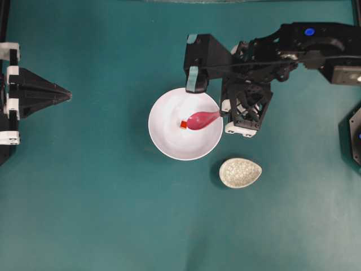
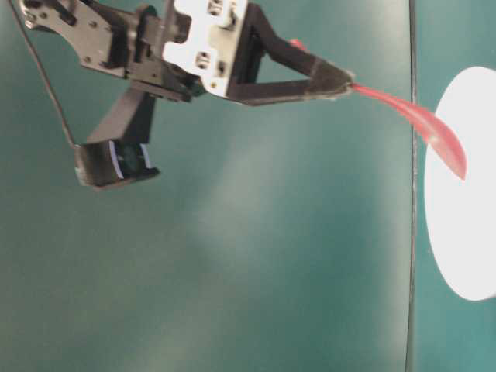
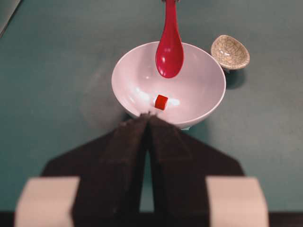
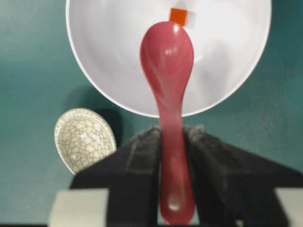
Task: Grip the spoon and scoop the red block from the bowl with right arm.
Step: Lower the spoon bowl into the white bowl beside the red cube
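Note:
My right gripper is shut on the handle of the pink-red spoon, just off the right rim of the white bowl. The spoon's scoop hangs over the inside of the bowl, its tip right next to the tiny red block. That red block rests on the bowl's floor near the middle. In the left wrist view the spoon hovers above the red block. My left gripper is shut, far left, holding nothing.
A speckled off-white egg-shaped dish sits on the teal table just below and right of the bowl, close under my right gripper. My right arm reaches in from the upper right.

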Robot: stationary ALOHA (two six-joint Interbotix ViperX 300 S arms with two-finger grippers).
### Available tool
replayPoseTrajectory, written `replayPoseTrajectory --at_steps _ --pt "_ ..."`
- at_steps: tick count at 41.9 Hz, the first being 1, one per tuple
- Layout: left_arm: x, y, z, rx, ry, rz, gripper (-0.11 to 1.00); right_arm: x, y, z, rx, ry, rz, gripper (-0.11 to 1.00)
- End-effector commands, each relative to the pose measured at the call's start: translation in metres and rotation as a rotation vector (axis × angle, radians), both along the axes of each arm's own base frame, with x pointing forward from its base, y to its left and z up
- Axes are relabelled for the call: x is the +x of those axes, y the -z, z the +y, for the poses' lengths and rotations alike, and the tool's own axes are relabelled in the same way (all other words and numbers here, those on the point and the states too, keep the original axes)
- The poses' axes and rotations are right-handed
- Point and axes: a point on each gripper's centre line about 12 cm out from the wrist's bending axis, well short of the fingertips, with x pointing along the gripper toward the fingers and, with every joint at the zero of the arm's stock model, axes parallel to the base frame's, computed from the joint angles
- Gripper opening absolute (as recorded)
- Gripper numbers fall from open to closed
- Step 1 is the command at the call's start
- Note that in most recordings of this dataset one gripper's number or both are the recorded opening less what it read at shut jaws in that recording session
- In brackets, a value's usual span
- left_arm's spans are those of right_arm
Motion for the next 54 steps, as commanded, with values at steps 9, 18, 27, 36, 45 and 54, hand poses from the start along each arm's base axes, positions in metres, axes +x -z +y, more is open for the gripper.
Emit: replayPoseTrajectory --at_steps 9,18,27,36,45,54 --pt "0.002 -0.011 0.001 0.009 -0.003 -0.031 0.0 0.008 0.002 -0.002 0.001 0.001 0.001 0.24" --pt "0.0 -0.013 0.0 0.009 -0.001 -0.042 0.01 0.01 0.009 -0.002 0.002 -0.004 0.016 0.24" --pt "0.001 -0.013 -0.007 0.006 0.039 -0.04 0.0 0.014 0.014 -0.003 -0.001 0.0 0.009 0.24" --pt "0.001 -0.012 -0.009 0.004 0.048 -0.038 0.01 0.017 0.02 -0.004 0.0 0.001 0.019 0.24" --pt "0.001 -0.013 -0.009 0.005 0.048 -0.04 0.01 0.022 0.025 -0.005 -0.007 0.006 0.0 0.24" --pt "0.002 -0.011 -0.009 0.006 0.048 -0.033 0.01 0.028 0.03 -0.007 -0.012 0.013 -0.024 0.24"
